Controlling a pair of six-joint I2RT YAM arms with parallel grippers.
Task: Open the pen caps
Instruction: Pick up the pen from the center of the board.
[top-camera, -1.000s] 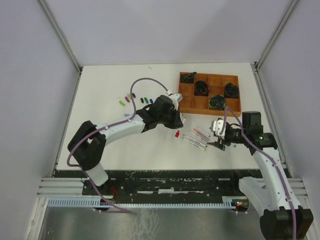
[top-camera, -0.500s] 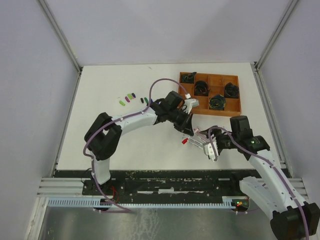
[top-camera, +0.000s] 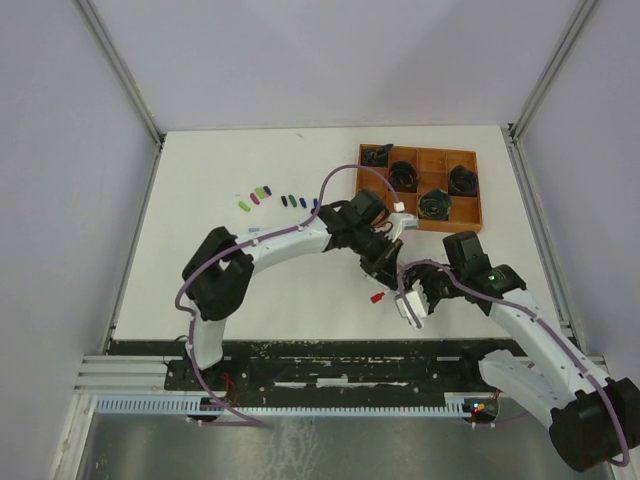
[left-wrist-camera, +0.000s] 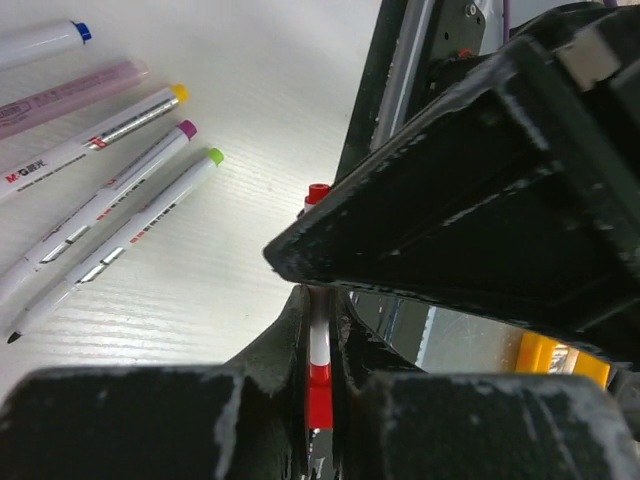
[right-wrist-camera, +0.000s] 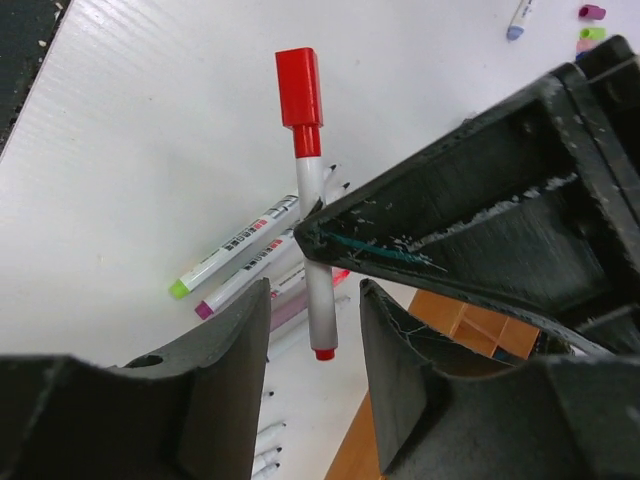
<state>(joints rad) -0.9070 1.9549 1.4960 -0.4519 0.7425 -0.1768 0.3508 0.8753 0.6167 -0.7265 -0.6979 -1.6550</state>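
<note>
My left gripper (top-camera: 383, 278) is shut on a white pen with a red cap (top-camera: 378, 297) and holds it above the table. In the left wrist view the pen (left-wrist-camera: 318, 345) is pinched between the jaws (left-wrist-camera: 318, 330). My right gripper (top-camera: 409, 303) is open. In the right wrist view its jaws (right-wrist-camera: 313, 292) flank the pen's lower barrel (right-wrist-camera: 318, 300) without touching, and the red cap (right-wrist-camera: 299, 88) sticks out beyond them. Several uncapped pens (left-wrist-camera: 110, 190) lie on the table, also seen in the right wrist view (right-wrist-camera: 240, 240). Several loose caps (top-camera: 264, 191) lie at the back left.
A brown compartment tray (top-camera: 420, 215) with dark objects in it stands at the back right, just behind both grippers. More loose caps (right-wrist-camera: 592, 33) and a blue-tipped pen (right-wrist-camera: 520, 15) show in the right wrist view. The table's black front rail (top-camera: 330, 350) is close.
My left arm has swung right and toward the front with the red-capped pen lifted off the table. My right gripper has moved left to it and now straddles the pen.
</note>
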